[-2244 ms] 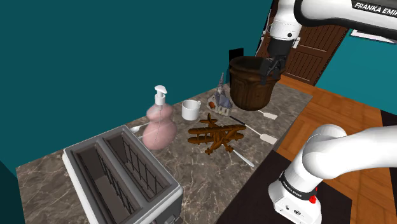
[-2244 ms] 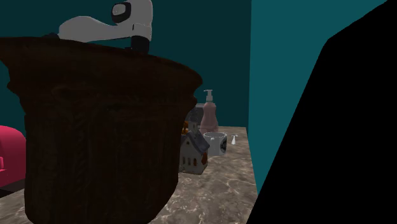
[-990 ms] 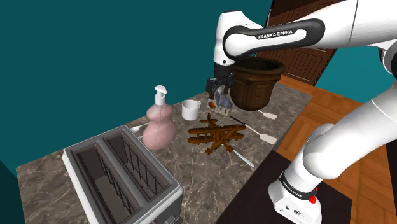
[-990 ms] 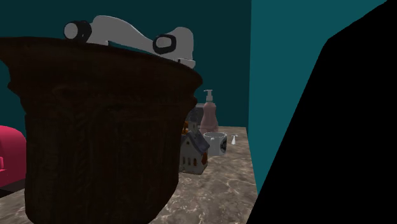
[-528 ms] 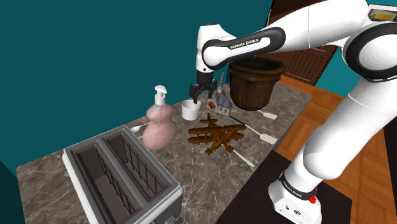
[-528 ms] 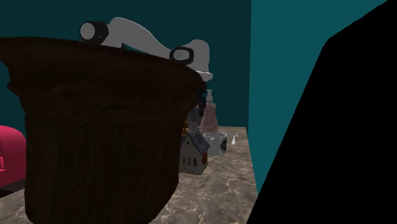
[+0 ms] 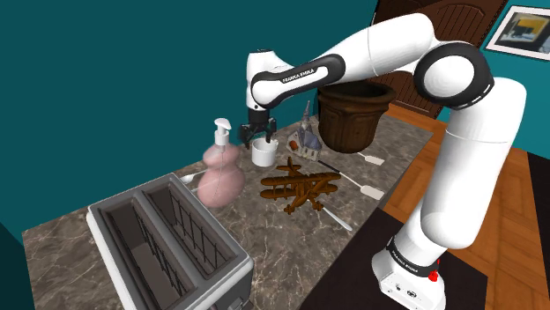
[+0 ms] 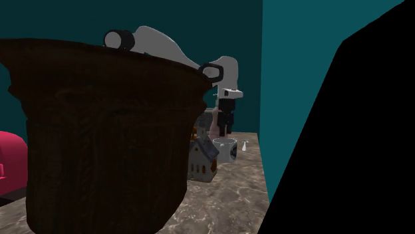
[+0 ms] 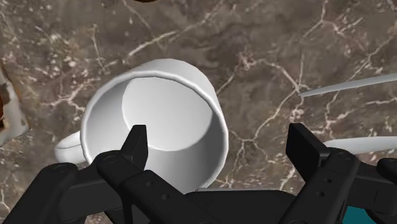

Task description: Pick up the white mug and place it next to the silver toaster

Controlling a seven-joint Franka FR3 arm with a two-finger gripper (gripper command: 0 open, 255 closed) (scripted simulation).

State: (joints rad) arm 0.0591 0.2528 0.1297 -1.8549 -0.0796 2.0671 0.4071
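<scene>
We are holding the gripper [image 9: 217, 137] spread wide and empty, one of its fingers [image 9: 135, 147] over the white mug's [image 9: 159, 108] hollow, the other outside its wall. We are aiming to lower straight and pinch that wall; the toaster [image 7: 167, 251] is sitting well apart.

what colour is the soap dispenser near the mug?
The soap dispenser has a pink body and a white pump; it shows best in the shoulder view.
</scene>
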